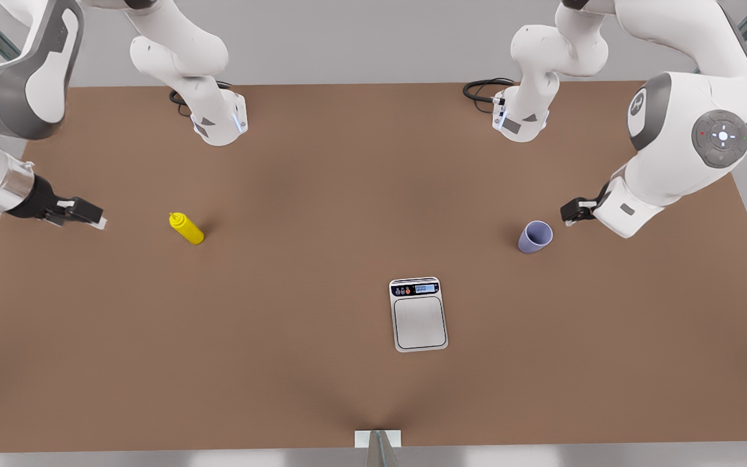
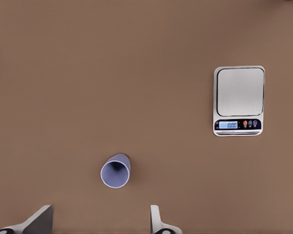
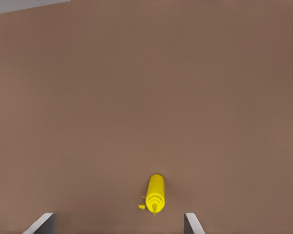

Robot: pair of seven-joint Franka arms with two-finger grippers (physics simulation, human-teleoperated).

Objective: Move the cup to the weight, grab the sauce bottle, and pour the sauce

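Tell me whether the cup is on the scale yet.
Not yet. The cup stands on the bare table, apart from the scale, whose plate is empty. The left gripper is open beside the cup.

Both arms are cut off by the front view's upper and side edges; their upper links leave the picture.

The left end effector (image 1: 573,211) is largely hidden behind its own wrist housing in the front view. In the left wrist view, its fingers (image 2: 39,220) are cut off by the picture's edge, with their bases out of sight.

The right end effector's fingers (image 3: 43,222) are likewise cut off in the right wrist view.

The scale (image 1: 418,314) has button markings too small to read.

The cup (image 1: 535,237) has a dark inside whose contents cannot be told.

The desk (image 1: 321,168) runs past the front view's left and right edges.
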